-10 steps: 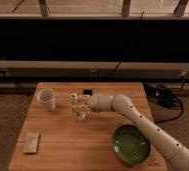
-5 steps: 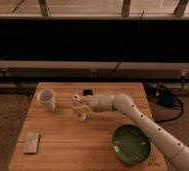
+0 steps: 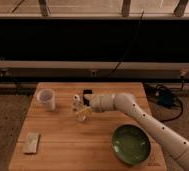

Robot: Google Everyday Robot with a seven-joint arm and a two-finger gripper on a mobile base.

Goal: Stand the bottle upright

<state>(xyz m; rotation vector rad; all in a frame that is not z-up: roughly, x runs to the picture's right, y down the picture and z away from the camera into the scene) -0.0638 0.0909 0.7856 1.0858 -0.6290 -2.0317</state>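
The bottle (image 3: 83, 114) is small, yellowish and see-through. It sits tilted at my gripper (image 3: 79, 107), low over the wooden table (image 3: 63, 150), near the middle of its far half. The gripper is open at the bottle, and its pale fingers (image 3: 76, 103) cover the bottle's upper part. The cap is hidden. My white arm (image 3: 138, 116) reaches in from the lower right.
A white mug (image 3: 47, 99) stands left of the gripper. A small black block (image 3: 88, 93) lies just behind the gripper. A green bowl (image 3: 131, 144) sits at the front right under the arm. A pale flat block (image 3: 32, 142) lies at the front left.
The gripper and the bottle have shifted only slightly, with the bottle's tilt changing a little. The mug, bowl and blocks have not moved.
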